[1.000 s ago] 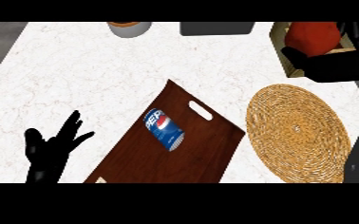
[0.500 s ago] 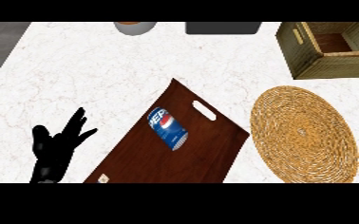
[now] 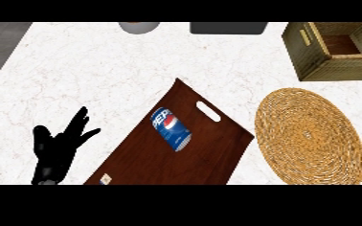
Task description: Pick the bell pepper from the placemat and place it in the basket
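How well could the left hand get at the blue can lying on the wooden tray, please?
Probably yes: the left hand rests open beside the tray, and nothing stands between it and the can.

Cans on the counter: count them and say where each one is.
1. The blue can lies on its side on the brown tray, left of the woven placemat. None other shows.

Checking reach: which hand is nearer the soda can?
Left. The left hand rests open just left of the soda can on the tray; the right hand is out of view.
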